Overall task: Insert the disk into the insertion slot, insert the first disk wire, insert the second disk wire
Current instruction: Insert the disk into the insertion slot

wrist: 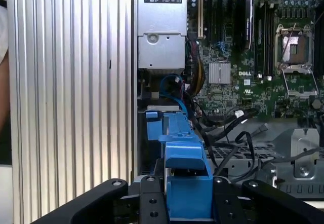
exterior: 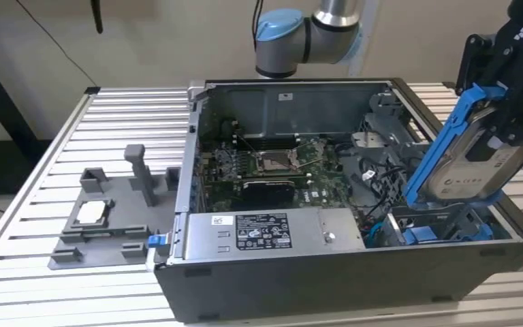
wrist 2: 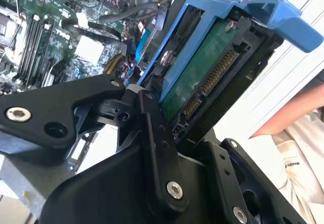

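Claw [exterior: 500, 112] is pressed onto the disk [exterior: 473, 160], pinching it across its blue carrier frame [wrist 2: 238, 11]; the grip appears firm. The disk hangs steeply tilted just above the insertion slot [exterior: 462, 216], at the corner of the open computer case [exterior: 334, 286] toward the exterior view's right; it is not yet entered. In the second wrist view the green circuit board [wrist 2: 195, 67] and connector row [wrist 2: 212, 79] face out, uncovered. Judgement: the unit is rigid, fairly heavy for its bulk and shock-sensitive, and the plastic frame may flex. The hold belongs on the frame's long sides, away from board and connector. The case stands on a slatted counter [exterior: 125, 122].
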You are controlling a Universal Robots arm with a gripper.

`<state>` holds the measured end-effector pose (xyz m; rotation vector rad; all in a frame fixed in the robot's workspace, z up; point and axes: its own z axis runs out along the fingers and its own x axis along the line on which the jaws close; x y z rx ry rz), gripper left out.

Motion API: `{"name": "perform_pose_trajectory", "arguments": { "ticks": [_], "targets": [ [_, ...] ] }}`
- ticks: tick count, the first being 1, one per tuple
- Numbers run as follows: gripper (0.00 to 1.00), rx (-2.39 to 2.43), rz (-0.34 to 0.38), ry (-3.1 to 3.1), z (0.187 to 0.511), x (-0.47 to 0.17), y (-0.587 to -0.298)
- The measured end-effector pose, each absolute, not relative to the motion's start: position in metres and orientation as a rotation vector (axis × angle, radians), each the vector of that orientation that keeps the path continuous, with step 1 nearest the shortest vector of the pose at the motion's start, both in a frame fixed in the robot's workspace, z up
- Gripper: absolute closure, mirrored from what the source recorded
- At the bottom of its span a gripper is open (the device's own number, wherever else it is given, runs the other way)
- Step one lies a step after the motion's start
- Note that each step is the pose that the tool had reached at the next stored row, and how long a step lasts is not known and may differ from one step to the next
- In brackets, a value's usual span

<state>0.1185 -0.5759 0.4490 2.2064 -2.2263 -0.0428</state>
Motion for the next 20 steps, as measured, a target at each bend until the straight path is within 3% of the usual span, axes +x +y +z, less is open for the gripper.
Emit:
{"name": "perform_pose_trajectory", "arguments": {
  "ticks": [20],
  "targets": [
    [0.68, 2.217, -0.042, -2.216, 0.422, 0.119, -0.576]
  ]
}}
